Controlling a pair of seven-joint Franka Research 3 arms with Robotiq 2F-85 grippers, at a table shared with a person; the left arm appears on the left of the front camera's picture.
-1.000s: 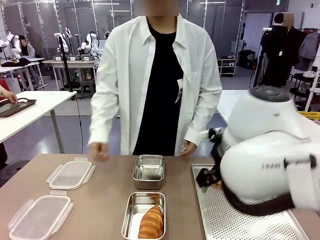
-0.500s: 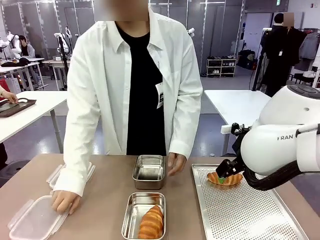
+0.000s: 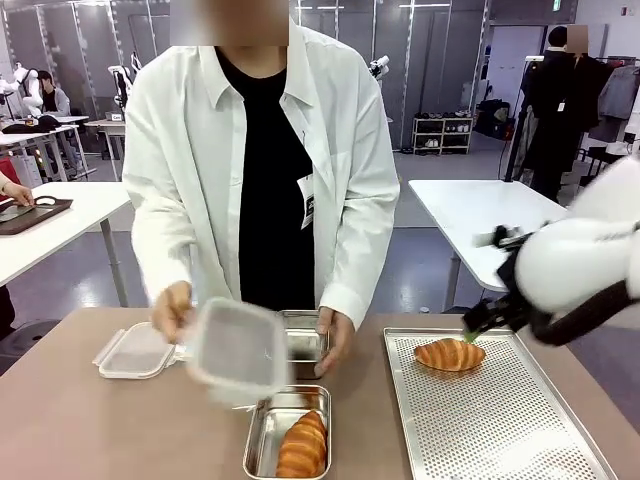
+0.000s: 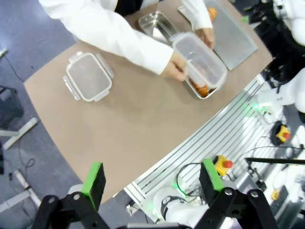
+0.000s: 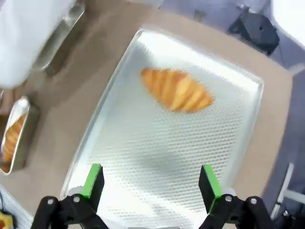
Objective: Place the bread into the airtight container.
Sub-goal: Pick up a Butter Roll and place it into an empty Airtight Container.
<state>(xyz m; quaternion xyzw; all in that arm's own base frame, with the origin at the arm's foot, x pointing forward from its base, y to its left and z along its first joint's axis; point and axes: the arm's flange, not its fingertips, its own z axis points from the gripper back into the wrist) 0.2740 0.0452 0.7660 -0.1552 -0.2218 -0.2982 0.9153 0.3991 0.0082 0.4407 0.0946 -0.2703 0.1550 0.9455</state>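
Note:
One croissant lies at the far end of the perforated tray. My right gripper hangs just above and right of it, open and empty; in the right wrist view its fingers stand apart over the tray below the croissant. A second croissant rests in the near steel container. The person holds a clear lid above the two steel containers, partly hiding the far container. My left gripper is open, high over the table's near edge.
Another clear lid lies on the table at the far left. The person leans over the far edge, one hand beside the far container. Bare brown tabletop spreads at the near left.
My right gripper has let go of the croissant on the tray and drawn back up to the right. The person has picked up the near-left lid and carried it over the containers.

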